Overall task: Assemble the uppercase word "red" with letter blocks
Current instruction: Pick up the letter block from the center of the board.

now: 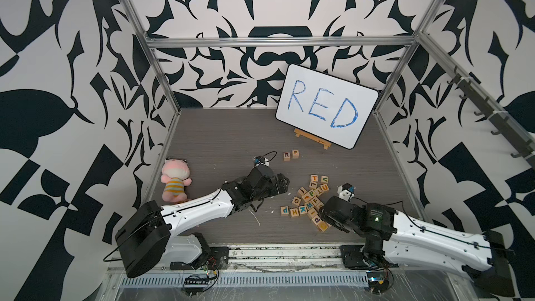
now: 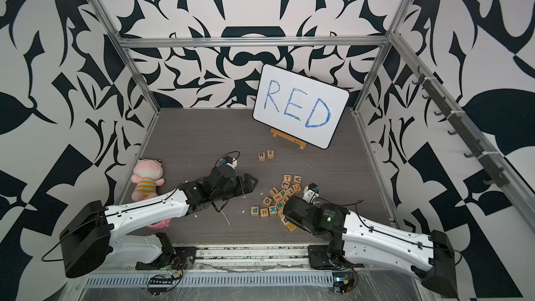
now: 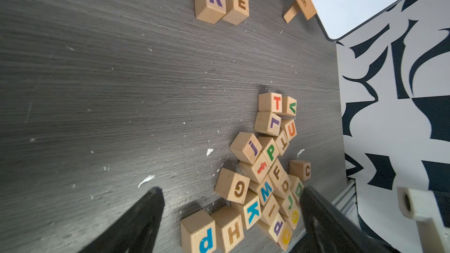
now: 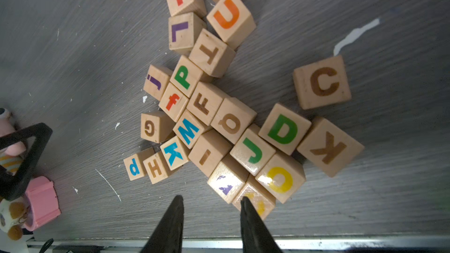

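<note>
- Looking at the word: the R block (image 1: pixel 286 156) and the E block (image 1: pixel 295 154) sit side by side, touching, on the table (image 1: pixel 220 140). They are in the middle of a top view, just below the white board (image 1: pixel 327 105) that says RED.
- Two letters are done. The spot after the E is bare, so only the D is left.
- The D block (image 4: pixel 283 129) lies green letter up in the pile of blocks (image 1: pixel 311 201). The pile is lower down and right of the middle in both top views.
- The D is squeezed in tight against the J block (image 4: pixel 253 150) and the K block (image 4: pixel 328 147).
- In the top views the right arm seems to cover the D.
- The right gripper (image 4: pixel 211 199) hangs at the edge of the pile. Its fingers are a little way apart and hold nothing.
- The left gripper (image 3: pixel 230 189) is spread wide beside the pile, and it is empty too.
- Next, I think, the D must be picked out and set right after the E.
</note>
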Tool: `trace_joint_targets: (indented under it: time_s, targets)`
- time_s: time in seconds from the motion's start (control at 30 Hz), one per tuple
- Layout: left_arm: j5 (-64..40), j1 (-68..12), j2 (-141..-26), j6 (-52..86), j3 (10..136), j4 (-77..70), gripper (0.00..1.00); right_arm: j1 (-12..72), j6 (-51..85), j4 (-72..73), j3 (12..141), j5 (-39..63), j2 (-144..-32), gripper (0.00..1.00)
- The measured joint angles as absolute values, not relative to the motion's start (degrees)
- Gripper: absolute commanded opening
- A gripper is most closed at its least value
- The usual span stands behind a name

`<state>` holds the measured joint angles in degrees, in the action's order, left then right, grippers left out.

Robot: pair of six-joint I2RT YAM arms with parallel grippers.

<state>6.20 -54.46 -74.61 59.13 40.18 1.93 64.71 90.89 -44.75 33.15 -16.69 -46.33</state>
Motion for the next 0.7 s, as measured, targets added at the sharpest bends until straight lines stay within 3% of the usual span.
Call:
trace_joint_targets:
  time_s: [0.7]
  targets:
    - [6.6, -54.8, -75.6, 62.2, 40.6, 2.7, 0.91, 65.0, 102.4, -43.9, 26.5, -22.8, -45.1, 0.44]
